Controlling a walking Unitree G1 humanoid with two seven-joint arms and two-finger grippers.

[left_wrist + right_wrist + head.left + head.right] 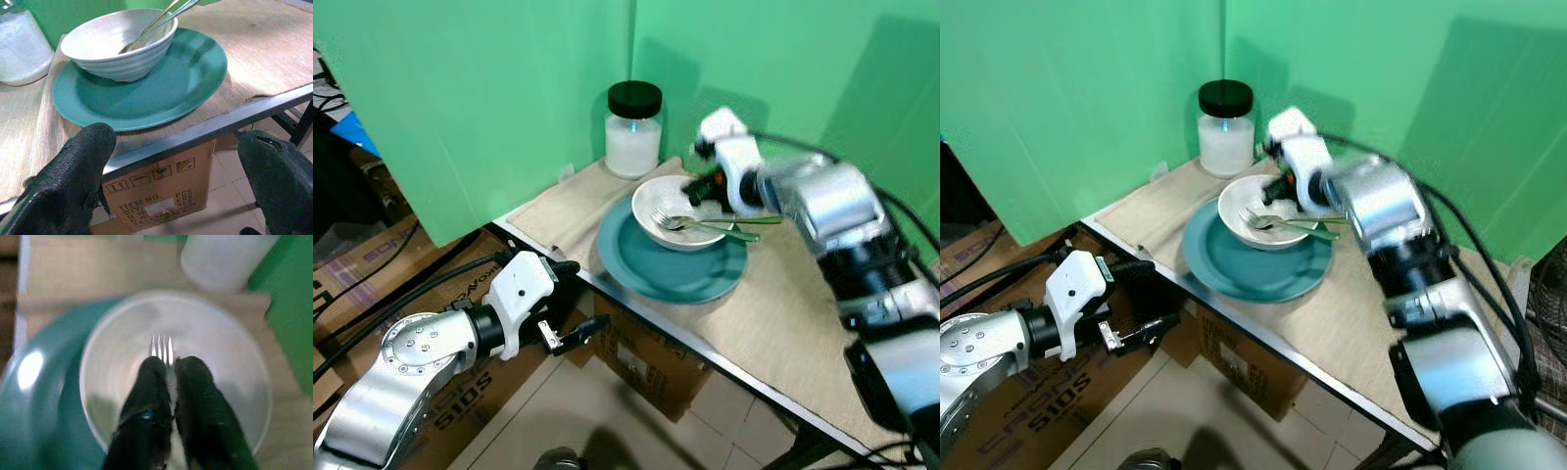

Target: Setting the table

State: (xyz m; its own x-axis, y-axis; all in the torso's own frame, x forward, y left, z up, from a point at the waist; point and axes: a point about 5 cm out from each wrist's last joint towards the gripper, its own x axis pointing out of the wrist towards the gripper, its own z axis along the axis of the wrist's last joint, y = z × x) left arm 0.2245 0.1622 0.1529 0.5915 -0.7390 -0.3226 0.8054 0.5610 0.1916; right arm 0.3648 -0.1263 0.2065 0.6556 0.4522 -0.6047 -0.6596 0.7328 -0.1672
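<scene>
Left eye view: white bowl on teal plate, centre of frame, on table; fork lying in bowl; lidded jar above. Right pincer at bowl's far rim. Left pincer lower left, below table edge.

Left wrist view: fingers spread wide, holding nothing; cardboard box beneath table.

Right wrist view: fingers nearly closed above fork in bowl.

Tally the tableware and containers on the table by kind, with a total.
Plate: 1, teal
Bowl: 1, white, sitting on the plate
Fork: 1, in the bowl, below the right gripper jaws
Spoon: 1, in the bowl
Jar: 1, black lid
Total: 5
</scene>
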